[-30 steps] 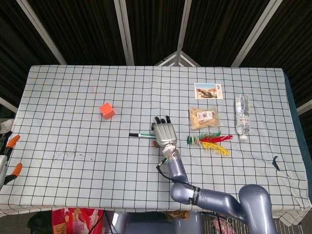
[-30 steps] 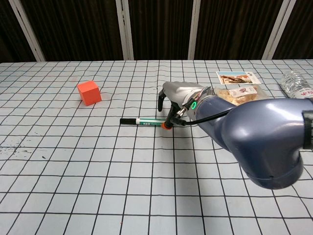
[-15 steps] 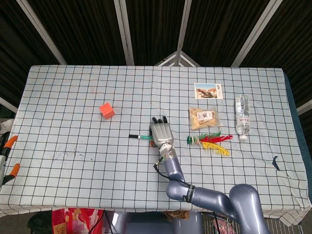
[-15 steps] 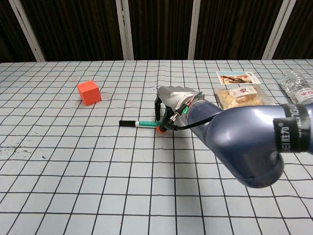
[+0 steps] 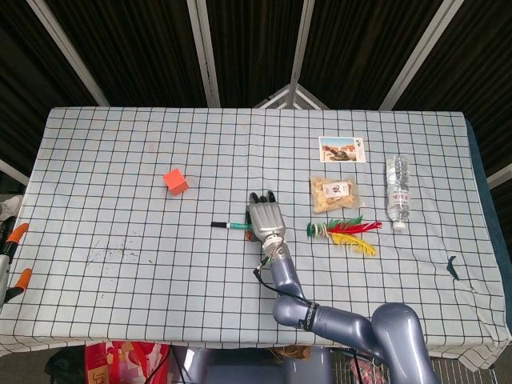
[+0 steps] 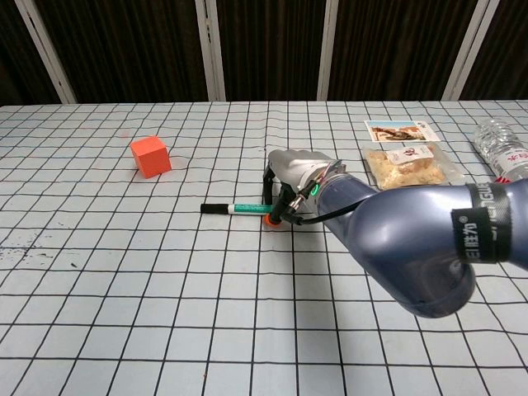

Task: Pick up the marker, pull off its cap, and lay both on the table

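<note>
A table [image 5: 120, 160] draped in a pale cloth with a black grid fills both views; behind it hang dark panels crossed by slanting pale bars, and the cloth falls away at the right edge; on it lie one marker [image 5: 230, 226], one orange cube [image 5: 176, 182], one photo card [image 5: 342, 149], one clear bag of snacks [image 5: 333, 194], one water bottle [image 5: 398, 192] and one feathered shuttlecock [image 5: 346, 233]; the marker lies flat near the middle of the table, black cap pointing left, green-banded barrel running right under the right hand [image 5: 266, 220]; the cube sits well apart to the far left of it, the other things in a cluster to the right; the right hand rests palm down over the marker's right end, fingers curved towards the cloth, an orange fingertip [image 6: 271, 221] touching the table just beside the barrel; whether the fingers actually grip the marker I cannot tell, as the palm hides the contact in the head view and the forearm crowds it in the chest view; the bottle is cut off at the right edge of the chest view; two orange-tipped parts [image 5: 22, 276] show at the left edge of the head view, too little of them visible to say what they are
</note>
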Controlling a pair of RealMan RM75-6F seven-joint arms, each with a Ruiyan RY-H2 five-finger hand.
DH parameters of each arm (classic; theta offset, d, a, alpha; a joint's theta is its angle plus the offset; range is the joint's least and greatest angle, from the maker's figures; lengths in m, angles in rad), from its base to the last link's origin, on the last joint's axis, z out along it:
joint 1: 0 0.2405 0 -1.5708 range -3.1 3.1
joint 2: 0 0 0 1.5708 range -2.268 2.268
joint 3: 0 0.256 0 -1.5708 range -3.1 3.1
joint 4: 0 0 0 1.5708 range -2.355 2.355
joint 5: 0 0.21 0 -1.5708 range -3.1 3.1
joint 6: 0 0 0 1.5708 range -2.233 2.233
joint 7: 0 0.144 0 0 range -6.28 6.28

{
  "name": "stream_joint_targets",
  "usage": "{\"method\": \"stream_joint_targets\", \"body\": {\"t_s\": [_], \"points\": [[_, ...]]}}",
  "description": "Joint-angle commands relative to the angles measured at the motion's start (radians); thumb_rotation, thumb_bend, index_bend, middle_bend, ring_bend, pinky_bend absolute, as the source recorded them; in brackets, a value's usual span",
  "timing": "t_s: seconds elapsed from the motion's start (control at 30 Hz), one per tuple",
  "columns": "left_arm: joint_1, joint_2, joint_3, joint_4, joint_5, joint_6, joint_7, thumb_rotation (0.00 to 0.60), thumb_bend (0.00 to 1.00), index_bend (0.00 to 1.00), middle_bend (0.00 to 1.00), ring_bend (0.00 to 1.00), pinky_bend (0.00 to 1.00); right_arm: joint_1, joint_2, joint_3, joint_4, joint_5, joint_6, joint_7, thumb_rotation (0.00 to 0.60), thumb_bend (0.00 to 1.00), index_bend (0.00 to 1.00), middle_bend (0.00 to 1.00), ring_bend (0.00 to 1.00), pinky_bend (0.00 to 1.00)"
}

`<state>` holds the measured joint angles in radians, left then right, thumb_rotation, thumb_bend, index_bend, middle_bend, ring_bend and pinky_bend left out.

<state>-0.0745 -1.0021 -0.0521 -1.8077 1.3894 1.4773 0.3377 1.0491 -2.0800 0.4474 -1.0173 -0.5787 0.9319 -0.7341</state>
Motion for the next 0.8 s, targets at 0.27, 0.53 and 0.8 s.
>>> {"method": "stream_joint_targets", "body": {"t_s": [0.27,0.53,0.8], "points": [[0.001,0.003,0.000,-0.013,0.000,0.007,0.012,0.600,0.48,0.14,0.01,0.00,0.00,-0.011,0.012,-0.009,-0.017,-0.013,-0.002,0.028,0.600,0.29,0.60,0.16,0.20,0.05],[0.002,0.004,0.001,-0.015,0.001,0.011,0.022,0.600,0.48,0.14,0.01,0.00,0.00,-0.007,0.019,-0.007,-0.026,-0.012,0.002,0.032,0.600,0.30,0.63,0.16,0.21,0.05],[-0.001,0.006,-0.002,-0.014,0.003,0.012,0.012,0.600,0.48,0.14,0.01,0.00,0.00,-0.021,0.050,-0.001,-0.078,-0.042,0.024,0.069,0.600,0.46,0.69,0.20,0.23,0.05]]}}
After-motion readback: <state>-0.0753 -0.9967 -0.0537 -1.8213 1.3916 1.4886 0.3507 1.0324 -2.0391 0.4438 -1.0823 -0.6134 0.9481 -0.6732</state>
